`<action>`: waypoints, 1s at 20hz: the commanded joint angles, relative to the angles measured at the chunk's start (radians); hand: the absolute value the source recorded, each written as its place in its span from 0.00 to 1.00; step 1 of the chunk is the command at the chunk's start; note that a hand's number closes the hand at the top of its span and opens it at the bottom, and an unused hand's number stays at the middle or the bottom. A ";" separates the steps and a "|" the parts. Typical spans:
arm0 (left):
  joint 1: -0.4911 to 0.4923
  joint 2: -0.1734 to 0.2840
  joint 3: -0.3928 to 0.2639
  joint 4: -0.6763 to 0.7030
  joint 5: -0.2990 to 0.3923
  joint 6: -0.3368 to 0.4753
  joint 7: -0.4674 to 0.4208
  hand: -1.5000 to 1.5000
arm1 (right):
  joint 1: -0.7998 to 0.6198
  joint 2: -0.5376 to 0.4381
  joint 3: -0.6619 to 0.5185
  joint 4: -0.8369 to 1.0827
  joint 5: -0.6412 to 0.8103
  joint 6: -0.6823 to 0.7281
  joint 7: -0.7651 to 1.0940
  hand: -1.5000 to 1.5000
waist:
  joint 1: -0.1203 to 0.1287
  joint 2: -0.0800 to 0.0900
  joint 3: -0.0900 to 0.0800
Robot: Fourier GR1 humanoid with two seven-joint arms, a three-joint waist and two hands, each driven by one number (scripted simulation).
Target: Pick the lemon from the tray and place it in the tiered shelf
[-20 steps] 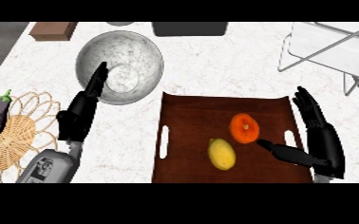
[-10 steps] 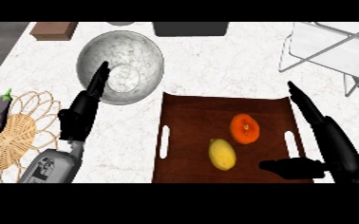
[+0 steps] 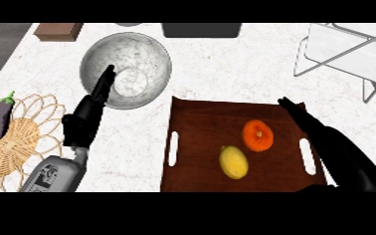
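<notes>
A yellow lemon [image 3: 234,162] lies in the front middle of the dark brown tray [image 3: 202,124], with an orange fruit [image 3: 258,135] just behind and to its right. My right hand [image 3: 334,147] reaches over the tray's right side, fingers straight, open and holding nothing; it is right of both fruits and apart from them. My left hand [image 3: 88,117] stands open at the left, fingers pointing up over the rim of a metal bowl. The white wire tiered shelf [image 3: 339,55] stands at the back right.
A metal bowl [image 3: 136,62] sits at the back left. A woven trivet [image 3: 18,134] with an eggplant [image 3: 4,114] lies at the far left. A brown block [image 3: 58,30] and a dark box [image 3: 202,29] stand along the back edge.
My right hand has pulled back toward the lower right, away from the lemon, and its thumb has left the tray's middle. The left hand and the fruits have not moved.
</notes>
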 commanded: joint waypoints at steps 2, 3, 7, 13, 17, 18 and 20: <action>0.022 -0.018 -0.002 0.021 -0.004 -0.029 0.000 0.50 | -0.079 0.061 0.093 -0.133 0.083 0.063 0.308 0.00 | -0.003 0.007 -0.004; -0.029 -0.012 0.022 0.037 0.008 -0.047 0.042 0.50 | -0.103 0.092 0.104 -0.144 0.093 0.080 0.340 0.00 | -0.005 0.008 -0.004; -0.077 -0.051 0.010 -0.036 -0.044 -0.005 0.152 0.50 | -0.110 0.141 0.070 -0.121 0.102 0.136 0.340 0.00 | -0.007 0.007 -0.003; -0.034 -0.043 0.072 0.046 -0.032 -0.082 0.029 0.50 | -0.169 0.279 0.113 -0.075 0.234 0.161 0.395 0.00 | -0.004 0.008 -0.003; 0.082 -0.063 0.032 0.011 -0.057 -0.085 -0.039 0.50 | -0.116 0.284 0.125 -0.119 0.288 0.152 0.416 0.00 | -0.004 0.007 -0.003; 0.019 -0.087 0.053 0.076 -0.068 -0.064 -0.049 0.50 | -0.130 0.343 0.174 -0.036 0.339 0.131 0.407 0.00 | -0.005 0.009 -0.003; -0.042 -0.081 0.074 0.121 -0.072 -0.078 -0.019 0.50 | -0.165 0.377 0.183 -0.074 0.342 0.171 0.471 0.00 | -0.009 0.009 -0.004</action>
